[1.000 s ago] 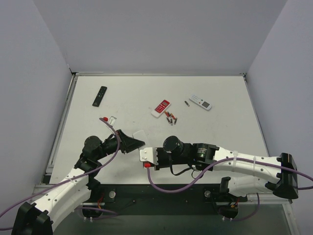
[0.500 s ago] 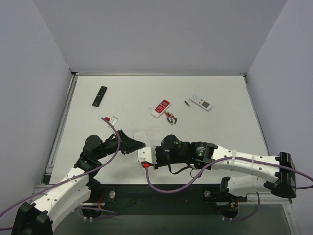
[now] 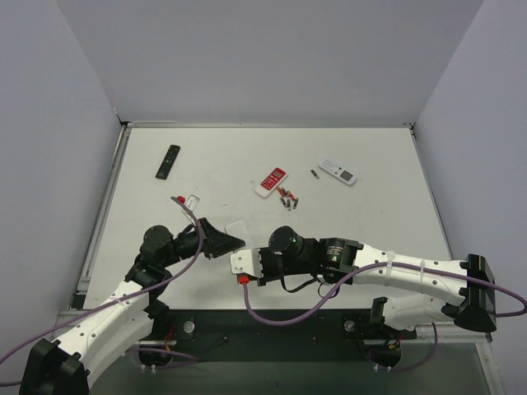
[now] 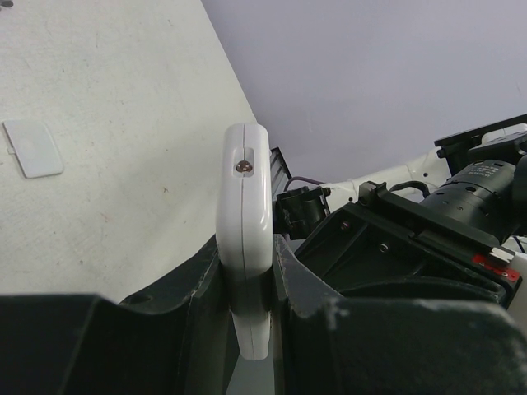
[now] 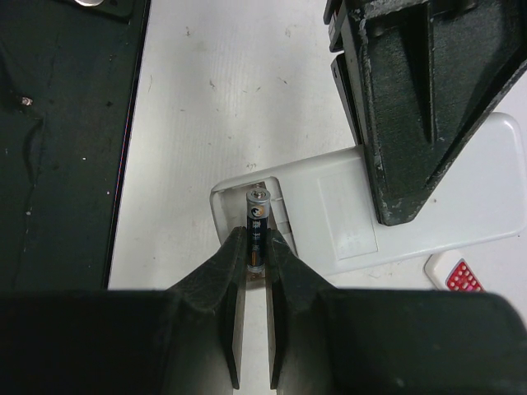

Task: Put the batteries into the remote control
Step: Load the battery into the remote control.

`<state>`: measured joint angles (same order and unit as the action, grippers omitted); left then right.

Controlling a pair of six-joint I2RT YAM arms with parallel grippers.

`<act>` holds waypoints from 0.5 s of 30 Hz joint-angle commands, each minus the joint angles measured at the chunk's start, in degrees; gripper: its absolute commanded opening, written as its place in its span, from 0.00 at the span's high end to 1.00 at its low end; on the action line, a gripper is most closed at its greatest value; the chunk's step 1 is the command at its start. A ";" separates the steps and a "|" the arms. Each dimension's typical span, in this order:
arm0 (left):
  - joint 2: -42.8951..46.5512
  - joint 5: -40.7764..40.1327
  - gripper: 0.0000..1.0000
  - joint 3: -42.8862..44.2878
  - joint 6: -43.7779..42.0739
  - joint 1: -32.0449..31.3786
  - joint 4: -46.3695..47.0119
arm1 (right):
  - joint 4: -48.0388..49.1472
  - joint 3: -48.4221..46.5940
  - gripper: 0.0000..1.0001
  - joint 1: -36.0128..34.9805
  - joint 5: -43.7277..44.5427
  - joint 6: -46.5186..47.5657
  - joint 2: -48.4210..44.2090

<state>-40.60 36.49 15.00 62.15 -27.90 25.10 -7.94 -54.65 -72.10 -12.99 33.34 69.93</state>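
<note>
The white tabletop carries most of the clutter out toward its middle and far edge. My own work sits close to the near edge, left of centre. My left pincer is clamped across the two flat faces of the white remote control. It holds the remote back-up with the battery bay uncovered at the end nearest the tabletop's near edge. I judge the remote a light, hollow shell of smooth plastic that could slide under a hard push. The grip therefore belongs where it is, on the broad faces and clear of the open bay. The bay's cover lies flat on the tabletop, apart from the remote. My right pincer is closed on one battery, gripped round its lower half, with the free metal tip poking over the bay's mouth. The battery looks small, rigid and slick, and likely to pivot or roll if pinched off-centre. The spare batteries lie loose near the tabletop's middle, just beside a red-and-white remote.
</note>
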 commanded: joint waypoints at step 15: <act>-0.09 0.86 1.00 4.24 -0.71 0.30 0.48 | -7.08 -2.74 1.00 -0.15 0.43 2.52 1.26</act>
<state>-40.71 36.56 15.07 62.08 -27.90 24.40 -9.91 -55.53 -72.10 -12.86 34.87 70.48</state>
